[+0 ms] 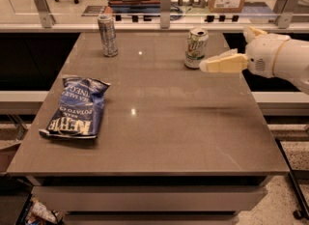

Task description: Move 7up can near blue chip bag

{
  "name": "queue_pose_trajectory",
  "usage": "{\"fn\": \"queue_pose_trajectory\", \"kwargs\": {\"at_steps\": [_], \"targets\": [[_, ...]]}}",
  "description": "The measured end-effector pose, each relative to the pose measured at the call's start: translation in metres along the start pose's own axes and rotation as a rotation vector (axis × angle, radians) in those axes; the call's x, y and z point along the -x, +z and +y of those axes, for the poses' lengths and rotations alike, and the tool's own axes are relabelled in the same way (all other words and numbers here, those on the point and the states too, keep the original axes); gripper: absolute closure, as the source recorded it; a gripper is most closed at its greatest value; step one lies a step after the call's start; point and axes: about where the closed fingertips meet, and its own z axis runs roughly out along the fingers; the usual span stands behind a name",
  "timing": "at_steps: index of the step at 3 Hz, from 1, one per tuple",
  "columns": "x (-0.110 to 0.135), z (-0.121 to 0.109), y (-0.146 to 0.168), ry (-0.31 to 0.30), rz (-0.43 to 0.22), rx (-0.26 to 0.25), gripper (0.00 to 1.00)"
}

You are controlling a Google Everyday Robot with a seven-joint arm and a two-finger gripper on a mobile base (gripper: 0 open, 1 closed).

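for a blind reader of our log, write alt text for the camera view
A robot's cream hand extends in from the right, its tip just right of an upright 7up can at the far side of a grey table. A blue chip bag lies flat near the table's left edge, and a taller silver can stands at the far left.

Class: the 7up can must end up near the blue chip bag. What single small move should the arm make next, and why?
Probably ease the gripper the last bit toward the 7up can. The gripper hangs just right of the upright can, apparently not yet holding it, while the blue chip bag lies far off at the near left.
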Motion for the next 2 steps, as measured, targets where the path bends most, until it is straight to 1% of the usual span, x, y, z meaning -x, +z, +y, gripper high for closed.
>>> {"fn": "queue_pose_trajectory", "kwargs": {"at_steps": [2], "targets": [[-0.014, -0.028, 0.032, 0.04, -0.058, 0.025, 0.0]]}}
